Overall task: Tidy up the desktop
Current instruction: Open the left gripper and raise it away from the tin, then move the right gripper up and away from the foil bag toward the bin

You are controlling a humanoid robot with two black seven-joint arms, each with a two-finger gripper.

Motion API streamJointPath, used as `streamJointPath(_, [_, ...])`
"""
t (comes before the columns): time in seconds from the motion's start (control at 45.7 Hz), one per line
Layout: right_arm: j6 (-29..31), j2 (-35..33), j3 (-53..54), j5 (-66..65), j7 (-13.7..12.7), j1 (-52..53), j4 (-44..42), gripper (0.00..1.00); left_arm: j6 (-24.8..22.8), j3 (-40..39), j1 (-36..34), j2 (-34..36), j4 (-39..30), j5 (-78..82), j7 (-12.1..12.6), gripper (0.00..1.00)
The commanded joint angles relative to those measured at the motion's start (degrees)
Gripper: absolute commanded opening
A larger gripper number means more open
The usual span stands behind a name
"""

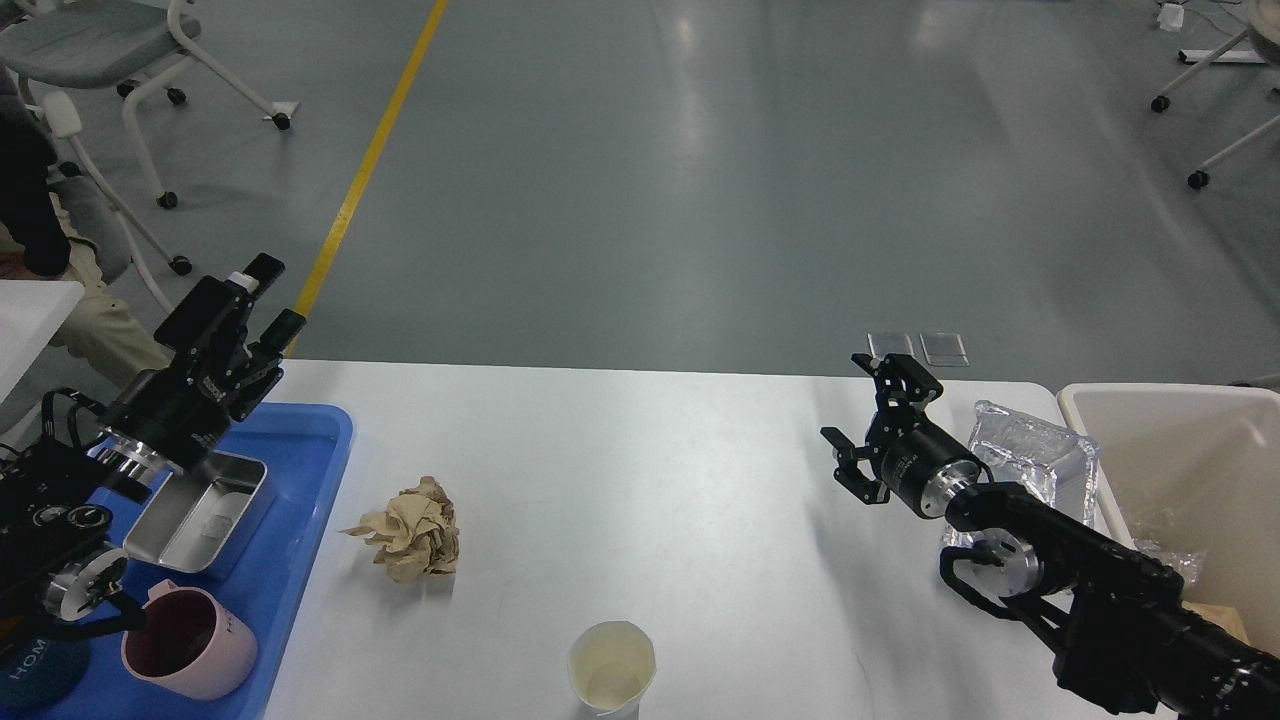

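Note:
The white desktop (650,450) holds a crumpled brown paper ball (410,530) at left centre, a cream paper cup (612,665) at the front edge and a clear plastic container (1035,455) at the far right. My left gripper (270,298) is open and empty, raised above the table's back left corner, over the far end of the blue tray (300,540). My right gripper (868,415) is open and empty, just left of the clear container, and touches nothing.
The blue tray holds a metal tin (200,510), a pink mug (185,645) and a dark blue mug (35,675). A cream bin (1180,470) stands at the right edge. Chairs and a person's legs are off to the far left.

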Motion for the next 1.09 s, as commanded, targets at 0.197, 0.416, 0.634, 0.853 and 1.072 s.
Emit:
streamJointPath(0.197, [-0.2, 0.0, 0.0, 0.0, 0.0, 0.0, -0.3, 1.00, 2.8, -5.4, 2.4, -6.1, 1.3, -9.6, 7.9, 0.96])
streamJointPath(0.416, [-1.0, 0.0, 0.2, 0.2, -0.1, 0.3, -0.1, 1.00, 6.6, -5.6, 2.3, -6.1, 1.6, -13.3, 15.2, 0.96])
streamJointPath(0.634, [-0.6, -0.5, 0.5, 0.4, -0.7, 1.8, 0.4, 1.00, 7.4, -5.5, 2.1, -5.6, 1.9, -19.4, 16.7, 0.96])
streamJointPath(0.853, [-1.4, -1.3, 1.1, 0.9, -0.4, 4.0, 0.4, 1.00, 7.3, -5.5, 2.4, -6.1, 3.1, -19.5, 16.3, 0.96])
streamJointPath(1.072, [-3.2, -8.8, 1.0, 0.4, -0.1, 4.8, 2.0, 1.00, 7.5, -5.1, 2.2, -6.5, 3.1, -19.5, 16.3, 0.96])
